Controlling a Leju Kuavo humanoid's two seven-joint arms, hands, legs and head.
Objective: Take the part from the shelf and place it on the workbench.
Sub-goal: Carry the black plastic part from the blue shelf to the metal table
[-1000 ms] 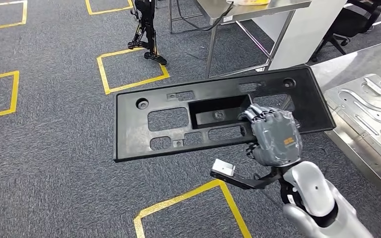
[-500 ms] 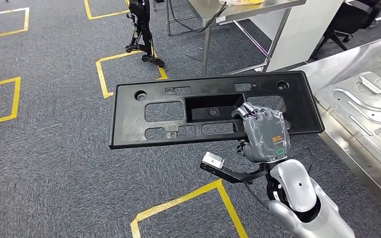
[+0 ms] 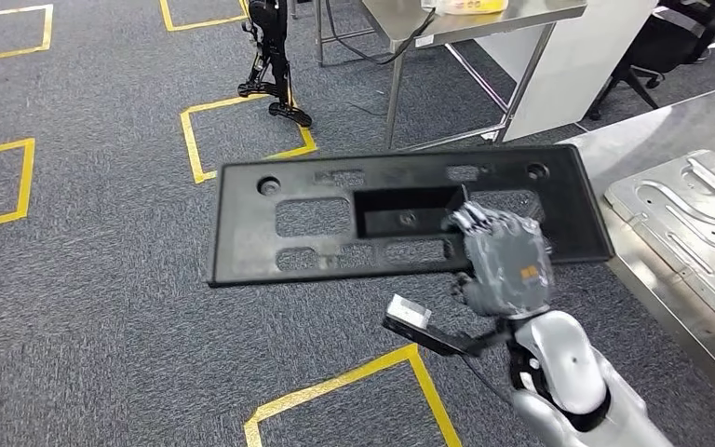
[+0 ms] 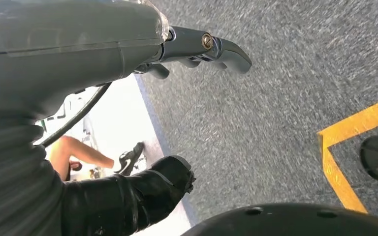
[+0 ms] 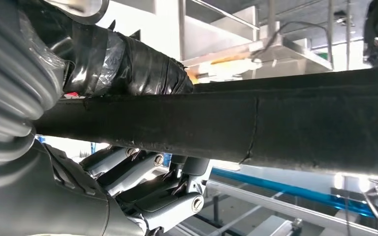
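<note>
Part (image 3: 335,223), a flat black panel, spans mid-frame above grey carpet, grasped at its lower right edge by the right hand (image 3: 503,261). Left hand (image 4: 54,59) hangs with nothing in it, fingers apart.

grey carpet (image 3: 102,307) with yellow tape squares (image 3: 247,130); steel table (image 3: 470,23); black stand (image 3: 275,60)

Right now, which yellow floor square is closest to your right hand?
The yellow square outline on the carpet directly below the right hand; the others lie farther off, up and left.
</note>
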